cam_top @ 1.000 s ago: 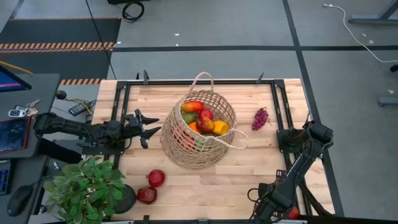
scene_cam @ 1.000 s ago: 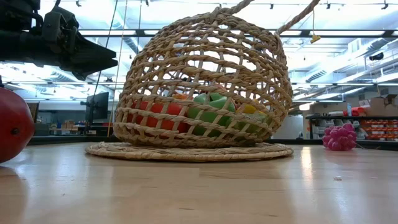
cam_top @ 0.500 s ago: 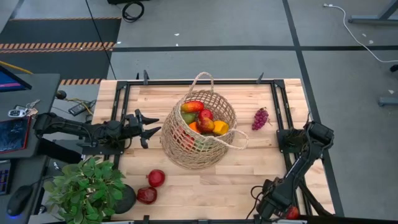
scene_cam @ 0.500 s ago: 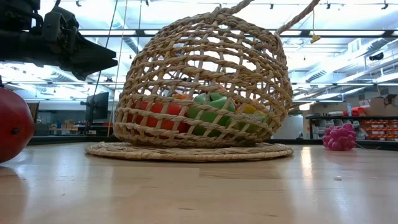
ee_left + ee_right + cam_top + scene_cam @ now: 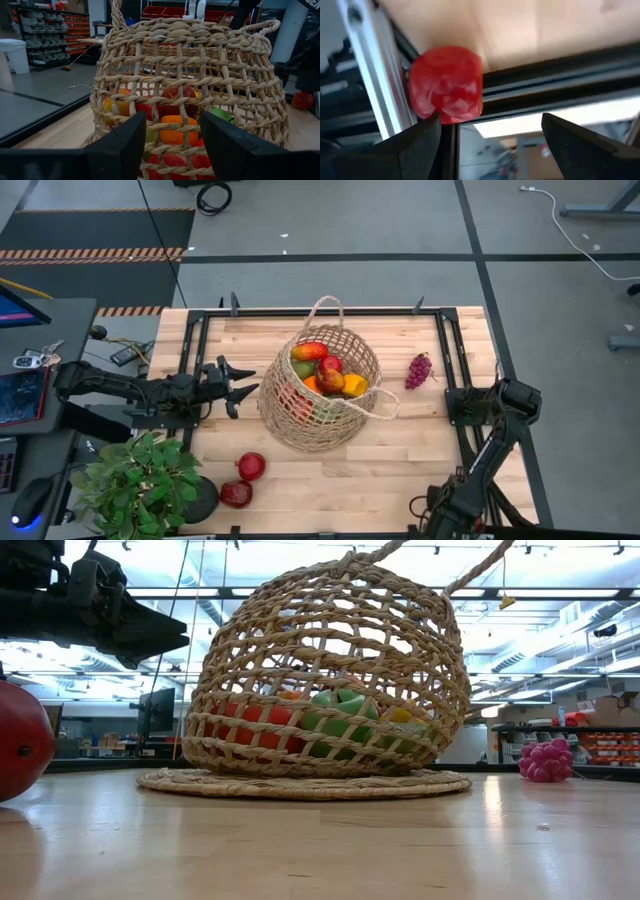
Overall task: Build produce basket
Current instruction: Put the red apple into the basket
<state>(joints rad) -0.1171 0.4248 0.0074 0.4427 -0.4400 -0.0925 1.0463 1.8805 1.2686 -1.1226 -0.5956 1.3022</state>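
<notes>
The tan wicker basket [image 5: 318, 392] stands mid-table, holding several red, green, yellow and orange fruits [image 5: 328, 372]; it also shows in the low view [image 5: 330, 660] and the left wrist view [image 5: 190, 75]. My left gripper [image 5: 248, 380] is open and level, just left of the basket, touching nothing [image 5: 172, 120]. My right gripper [image 5: 442, 516] is open at the table's near right edge. A red fruit [image 5: 447, 85] sits against the metal frame rail just ahead of its fingers; whether one finger touches it, I cannot tell. A purple grape bunch [image 5: 418, 369] lies right of the basket.
Two red fruits [image 5: 251, 466] [image 5: 236, 494] lie near the front left, next to a leafy potted plant [image 5: 140, 480]. A black metal frame [image 5: 448, 360] runs around the table. Bare wood lies in front of the basket [image 5: 350, 480]. One red fruit shows large in the low view [image 5: 20, 740].
My right arm has gone a little toward the table's near right corner, and its gripper now covers the red fruit at the near edge in the high view. The left gripper and the basket have kept still.
</notes>
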